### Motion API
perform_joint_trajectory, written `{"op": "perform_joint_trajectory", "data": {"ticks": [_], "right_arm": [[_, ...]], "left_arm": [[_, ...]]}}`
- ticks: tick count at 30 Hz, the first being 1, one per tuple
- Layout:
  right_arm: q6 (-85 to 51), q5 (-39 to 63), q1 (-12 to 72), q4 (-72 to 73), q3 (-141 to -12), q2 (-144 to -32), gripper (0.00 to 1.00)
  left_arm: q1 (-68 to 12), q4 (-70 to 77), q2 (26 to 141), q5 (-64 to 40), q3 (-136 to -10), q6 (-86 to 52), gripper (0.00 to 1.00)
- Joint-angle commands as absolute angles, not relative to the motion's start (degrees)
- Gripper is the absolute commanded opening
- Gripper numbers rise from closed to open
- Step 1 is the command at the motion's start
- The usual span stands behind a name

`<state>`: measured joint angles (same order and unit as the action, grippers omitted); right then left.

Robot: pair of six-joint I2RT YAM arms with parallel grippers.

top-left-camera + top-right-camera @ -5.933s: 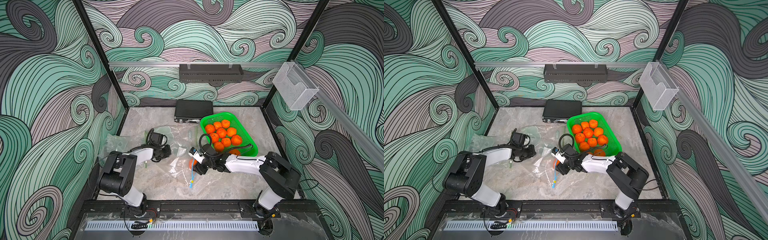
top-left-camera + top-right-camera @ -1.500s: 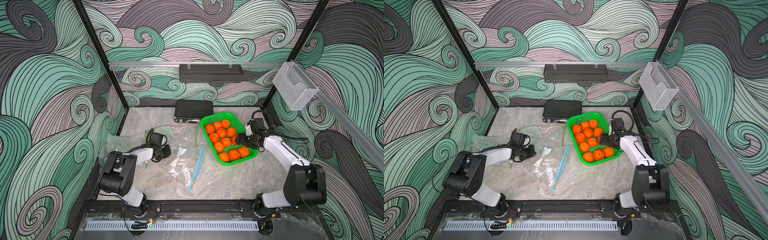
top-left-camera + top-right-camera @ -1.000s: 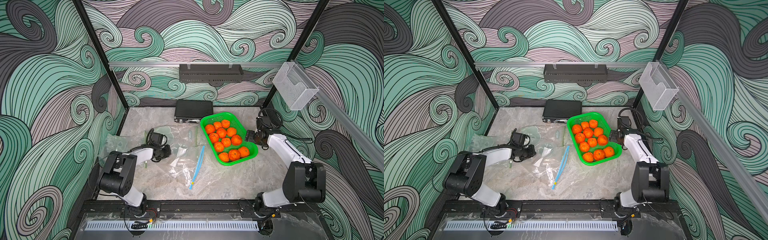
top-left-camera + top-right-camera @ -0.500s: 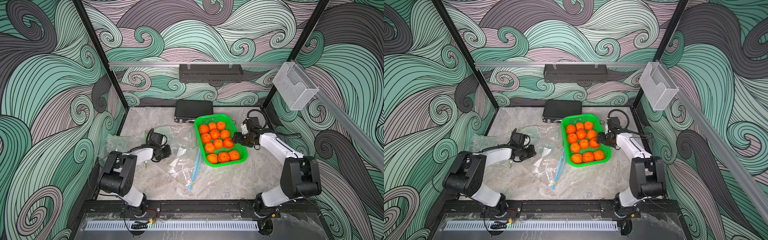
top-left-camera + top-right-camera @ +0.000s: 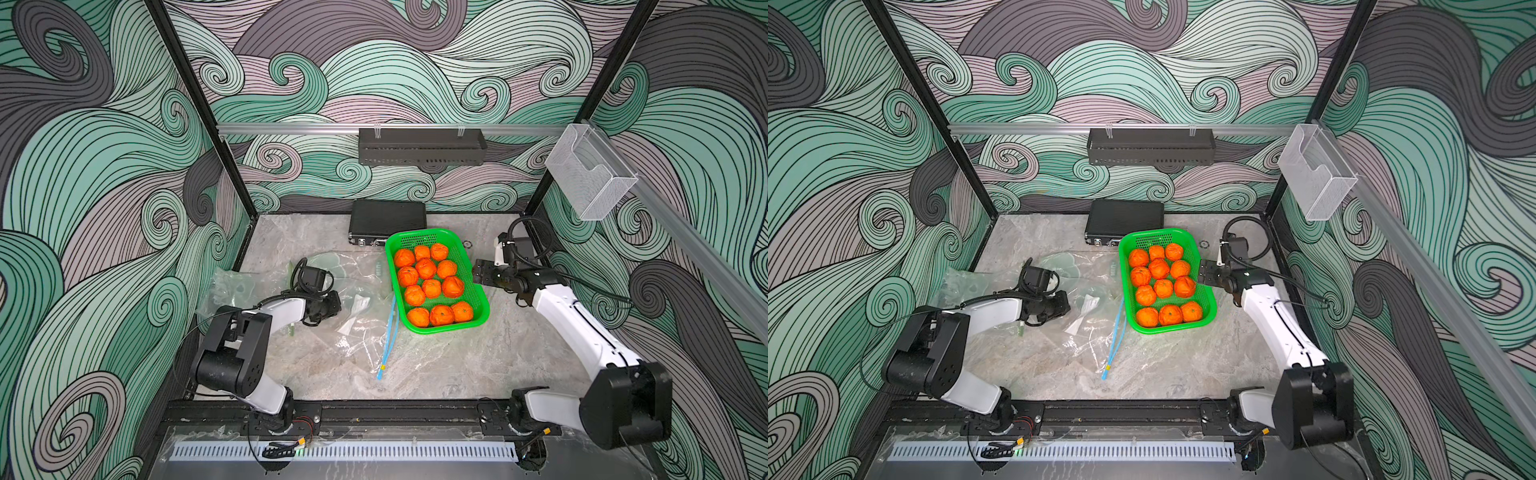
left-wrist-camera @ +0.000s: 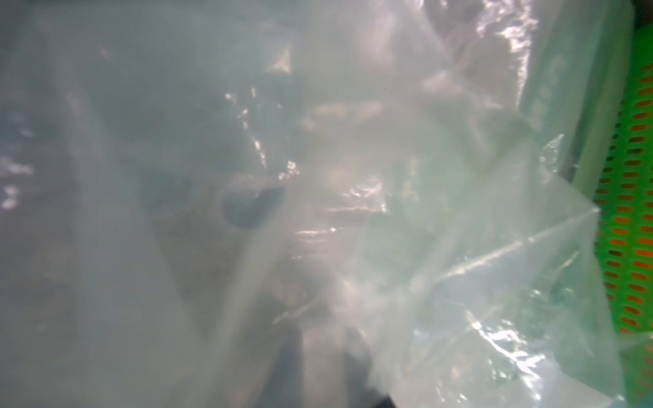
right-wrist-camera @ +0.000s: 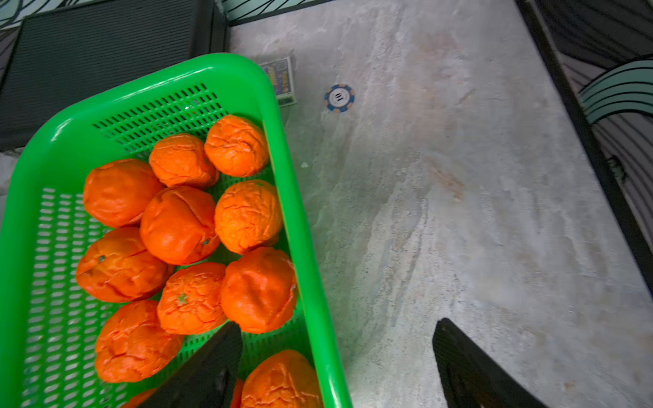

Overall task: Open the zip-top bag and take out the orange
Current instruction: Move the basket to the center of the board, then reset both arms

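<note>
The clear zip-top bag [image 5: 360,332] lies flat on the table, its blue zip strip [image 5: 389,328] beside the green basket [image 5: 440,330]. I see no orange inside it. Several oranges [image 5: 426,268] fill the basket. My left gripper [image 5: 334,301] rests low at the bag's left edge. In the left wrist view, plastic film [image 6: 459,247] covers the lens and the fingers show dimly, slightly apart. My right gripper [image 7: 337,323] is open and straddles the basket's right rim [image 7: 311,247], holding nothing. It appears in both top views [image 5: 1203,272].
Crumpled clear bags [image 5: 232,286] lie at the left wall. A black box [image 5: 388,220] sits at the back, touching the basket's far end. A poker chip [image 7: 340,98] and a small printed card [image 7: 282,79] lie behind the basket.
Over the last second the basket slid left toward the bag with my right gripper at its right rim. The left arm has stayed put.
</note>
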<state>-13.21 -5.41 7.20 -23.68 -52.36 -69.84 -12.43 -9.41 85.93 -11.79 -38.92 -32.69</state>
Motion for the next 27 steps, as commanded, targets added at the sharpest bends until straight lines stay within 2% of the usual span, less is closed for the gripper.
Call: {"op": "perform_joint_trajectory", "data": {"ticks": [1,5,11,15,20,21,22,27], "right_arm": [[-11.99,-13.21,5.85,-15.50,-47.51,-66.45,0.87],[-14.41,-14.13,2.68,-9.25,-41.80,-63.17,0.90],[-14.45,-17.71,0.40,-2.56,-35.88,-62.67,0.91],[-13.33,-19.05,-0.17,4.88,-31.06,-63.14,0.91],[-12.13,-20.75,-0.65,12.66,-27.18,-65.02,0.91],[-11.55,-21.06,-0.75,15.64,-25.99,-65.73,0.91],[-11.36,-21.17,-0.79,18.74,-24.82,-66.86,0.91],[-9.81,-19.67,-0.62,27.68,-22.41,-72.03,0.90]], "left_arm": [[-12.72,-11.58,80.06,-9.95,-40.71,-34.97,0.38],[-12.79,-14.07,74.68,-7.91,-44.85,-35.59,0.53],[-13.88,-18.03,68.20,-1.25,-48.56,-33.55,0.59],[-14.58,-14.90,59.38,10.02,-43.45,-29.27,0.64],[-14.51,-8.53,49.25,28.39,-34.17,-24.84,0.76],[-14.50,-6.31,47.89,31.08,-31.96,-23.73,0.84],[-14.56,-3.30,46.79,33.05,-29.73,-22.39,0.97],[-14.21,11.53,46.76,36.65,-22.04,-11.05,0.99]]}}
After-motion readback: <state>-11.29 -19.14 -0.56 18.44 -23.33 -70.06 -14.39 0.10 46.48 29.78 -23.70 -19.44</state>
